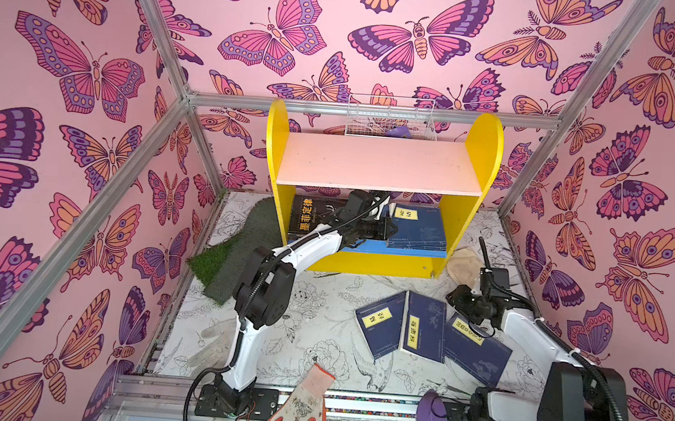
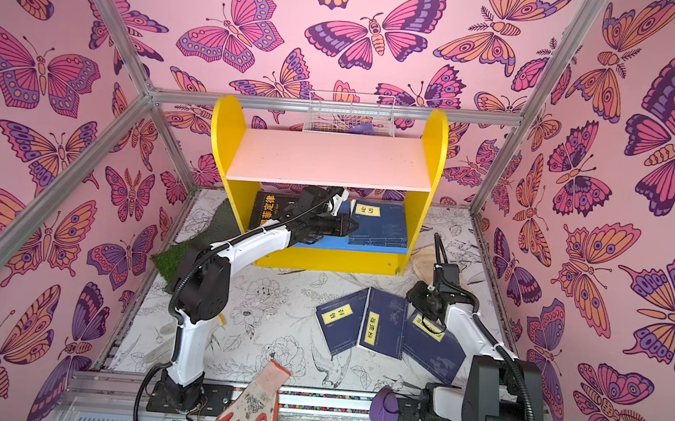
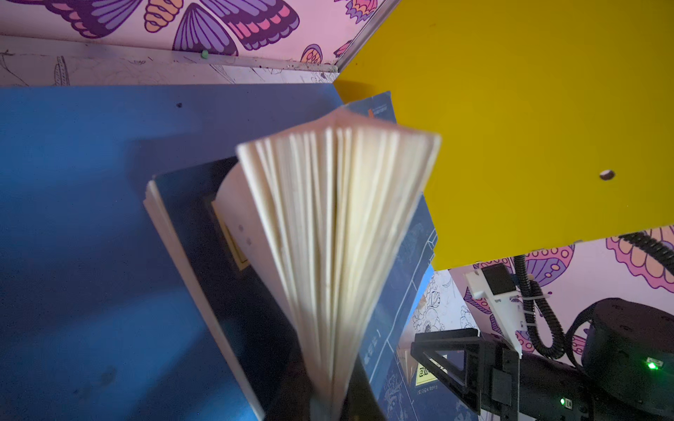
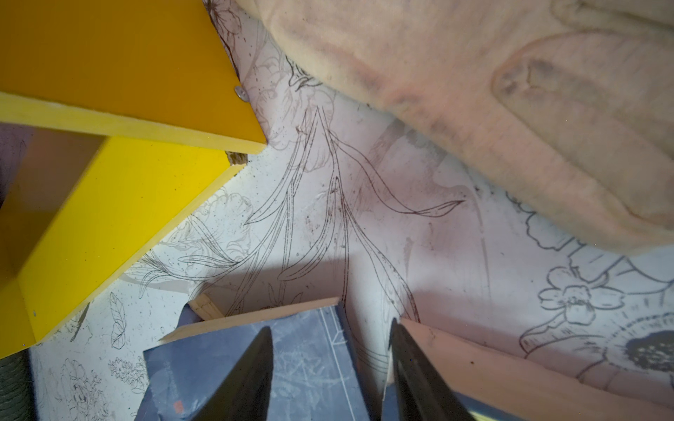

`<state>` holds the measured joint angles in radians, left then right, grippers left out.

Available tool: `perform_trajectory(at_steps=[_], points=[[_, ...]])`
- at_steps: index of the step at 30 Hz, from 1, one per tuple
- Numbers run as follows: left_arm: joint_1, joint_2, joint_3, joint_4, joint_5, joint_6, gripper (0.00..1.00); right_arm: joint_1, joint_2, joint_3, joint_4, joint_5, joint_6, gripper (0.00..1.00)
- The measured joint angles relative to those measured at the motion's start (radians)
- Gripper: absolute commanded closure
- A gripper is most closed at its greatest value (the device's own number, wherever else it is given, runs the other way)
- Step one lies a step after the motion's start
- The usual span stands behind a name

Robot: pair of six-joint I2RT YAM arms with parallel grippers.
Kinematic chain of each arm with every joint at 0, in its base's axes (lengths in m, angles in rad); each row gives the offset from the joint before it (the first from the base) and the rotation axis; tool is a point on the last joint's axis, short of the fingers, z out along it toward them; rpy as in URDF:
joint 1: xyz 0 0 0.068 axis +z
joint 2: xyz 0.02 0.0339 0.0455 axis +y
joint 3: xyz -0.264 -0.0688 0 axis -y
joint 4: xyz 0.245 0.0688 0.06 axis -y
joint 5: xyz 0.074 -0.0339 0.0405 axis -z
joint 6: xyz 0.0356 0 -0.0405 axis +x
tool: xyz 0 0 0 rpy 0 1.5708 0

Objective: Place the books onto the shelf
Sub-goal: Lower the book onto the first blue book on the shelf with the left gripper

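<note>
Left wrist view: fanned book [image 3: 339, 237] stands just beside yellow shelf panel [image 3: 529, 127]

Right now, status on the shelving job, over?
Left gripper shut on a navy book, pages fanned, inside lower tier of the shelf. Right gripper open above three unshelved navy books. Nothing in the way.

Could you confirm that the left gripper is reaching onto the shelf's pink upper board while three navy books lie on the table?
Not quite: both top views show the left gripper in the shelf's lower tier, above the blue board and beneath the pink upper board. The three navy books do lie on the table.
</note>
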<state>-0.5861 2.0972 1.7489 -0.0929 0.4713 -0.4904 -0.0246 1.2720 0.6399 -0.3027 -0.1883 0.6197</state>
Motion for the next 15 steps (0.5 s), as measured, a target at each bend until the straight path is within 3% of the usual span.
perform_trajectory(at_steps=[1,3,15], points=[[0.000,0.002,0.007,-0.006,-0.004,0.003,0.59,0.000,0.000,0.000,-0.001,0.000,0.000,0.47],[0.000,0.003,0.021,-0.013,-0.009,0.004,0.51,0.000,0.000,0.000,-0.001,0.000,0.000,0.47],[-0.013,0.004,0.036,-0.050,-0.105,0.008,0.40,0.000,0.000,0.000,-0.001,0.002,0.000,0.47]])
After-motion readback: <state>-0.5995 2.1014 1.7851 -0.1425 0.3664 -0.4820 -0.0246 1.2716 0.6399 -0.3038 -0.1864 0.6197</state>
